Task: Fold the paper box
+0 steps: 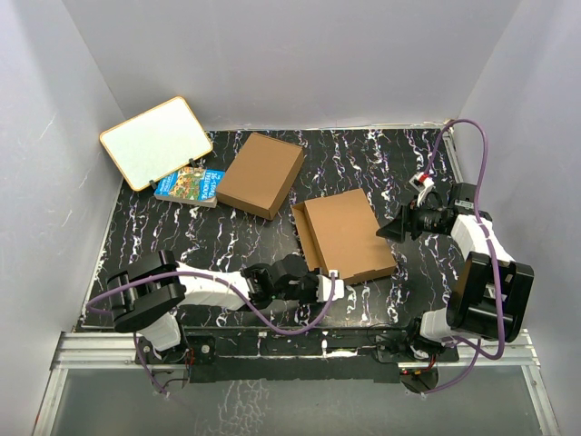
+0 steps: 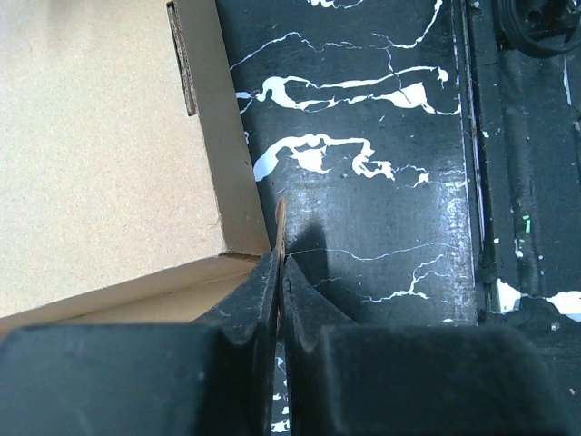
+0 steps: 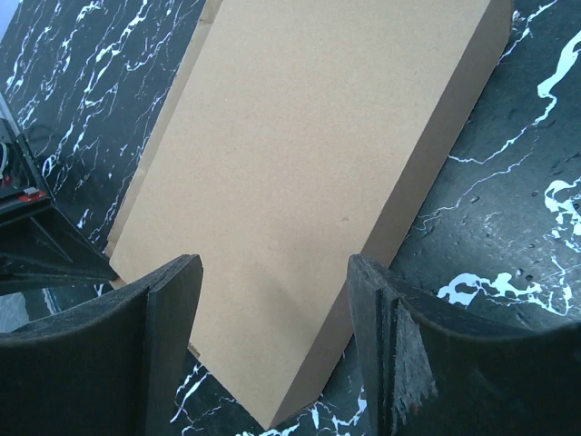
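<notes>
The paper box (image 1: 345,234) lies flat and brown in the middle of the table, its lid down and a side wall showing along its left edge. My left gripper (image 1: 329,277) is at the box's near left corner. In the left wrist view its jaws (image 2: 280,259) are shut on a thin cardboard flap (image 2: 280,218) that stands on edge beside the box (image 2: 100,154). My right gripper (image 1: 386,232) hovers at the box's right side. It stands open (image 3: 275,263), fingers astride a corner of the box (image 3: 309,136), holding nothing.
A second plain brown flat box (image 1: 261,174) lies behind and to the left. A blue book (image 1: 190,185) and a tilted whiteboard (image 1: 156,141) sit at the back left corner. White walls enclose the black marbled table (image 1: 381,163).
</notes>
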{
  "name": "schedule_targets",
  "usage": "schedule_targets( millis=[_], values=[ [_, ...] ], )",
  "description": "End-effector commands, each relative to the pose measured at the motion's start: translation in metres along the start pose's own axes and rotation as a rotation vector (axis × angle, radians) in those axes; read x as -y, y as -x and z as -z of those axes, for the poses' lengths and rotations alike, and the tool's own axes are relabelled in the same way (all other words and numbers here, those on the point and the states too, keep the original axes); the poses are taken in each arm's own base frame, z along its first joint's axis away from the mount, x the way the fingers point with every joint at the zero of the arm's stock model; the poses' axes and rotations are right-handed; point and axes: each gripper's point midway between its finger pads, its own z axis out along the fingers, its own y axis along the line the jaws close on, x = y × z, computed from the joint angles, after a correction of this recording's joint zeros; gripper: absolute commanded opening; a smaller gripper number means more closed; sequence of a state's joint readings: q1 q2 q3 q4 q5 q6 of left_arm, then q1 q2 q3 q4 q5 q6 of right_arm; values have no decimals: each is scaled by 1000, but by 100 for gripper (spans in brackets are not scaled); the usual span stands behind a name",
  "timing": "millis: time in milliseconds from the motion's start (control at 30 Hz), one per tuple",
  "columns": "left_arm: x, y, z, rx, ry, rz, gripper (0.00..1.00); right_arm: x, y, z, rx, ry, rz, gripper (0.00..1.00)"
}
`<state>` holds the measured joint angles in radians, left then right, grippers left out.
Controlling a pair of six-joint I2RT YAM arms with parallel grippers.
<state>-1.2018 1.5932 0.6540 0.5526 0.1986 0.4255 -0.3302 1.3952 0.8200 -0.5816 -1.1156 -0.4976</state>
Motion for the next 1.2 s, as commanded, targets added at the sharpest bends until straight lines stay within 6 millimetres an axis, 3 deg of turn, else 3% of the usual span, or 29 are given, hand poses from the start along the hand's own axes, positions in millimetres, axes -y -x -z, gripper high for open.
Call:
schedule_targets(
  millis=[0, 500, 867, 1167],
  values=[
    [4, 8, 6, 40, -4, 15, 0, 7, 10, 0, 36, -14, 39, 70],
    [5, 4, 13, 65, 33, 66, 0, 28, -1, -4, 0, -80, -19, 74],
    [4, 2, 13, 78, 49, 87, 0, 32, -16, -20, -59, 25, -98, 53],
    [2, 0, 18, 105, 77, 142, 0, 44, -23, -22, -92, -15, -129, 42]
  ],
)
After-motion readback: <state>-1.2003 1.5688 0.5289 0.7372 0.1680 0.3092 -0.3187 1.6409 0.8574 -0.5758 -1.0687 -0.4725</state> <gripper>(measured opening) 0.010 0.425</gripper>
